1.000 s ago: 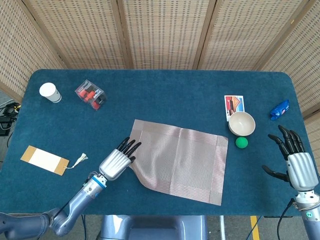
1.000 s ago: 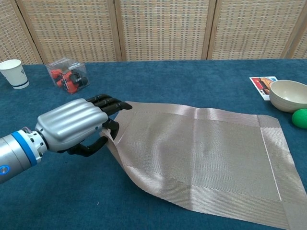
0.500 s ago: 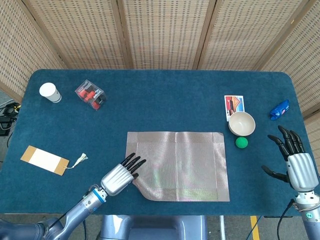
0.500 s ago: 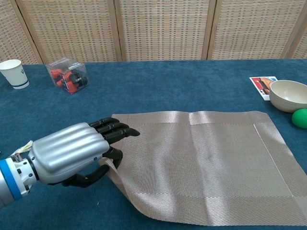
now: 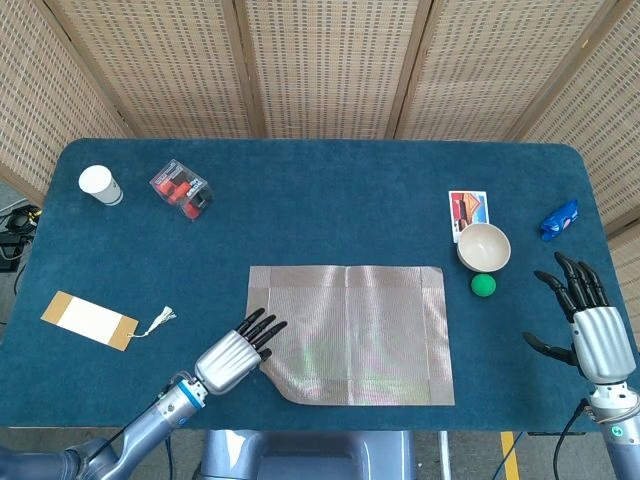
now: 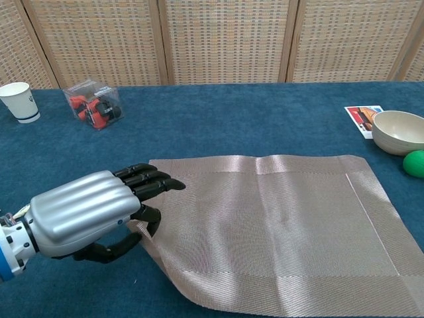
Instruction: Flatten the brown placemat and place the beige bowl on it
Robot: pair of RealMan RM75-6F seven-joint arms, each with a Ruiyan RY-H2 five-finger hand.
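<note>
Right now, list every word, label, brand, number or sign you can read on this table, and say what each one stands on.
No text reads clearly in either view.
White paper cup: a small dark mark, too small to read.
Picture card beside the beige bowl: red and blue print, any lettering blurred.
Clear box of red and black items: no legible label.
Tan tag with a string: its pale face looks blank.
Blue packet: too small to tell.

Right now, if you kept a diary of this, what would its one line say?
left hand pinches placemat edge | placemat spread nearly flat | beige bowl off mat, beside green ball | right hand open, idle
</note>
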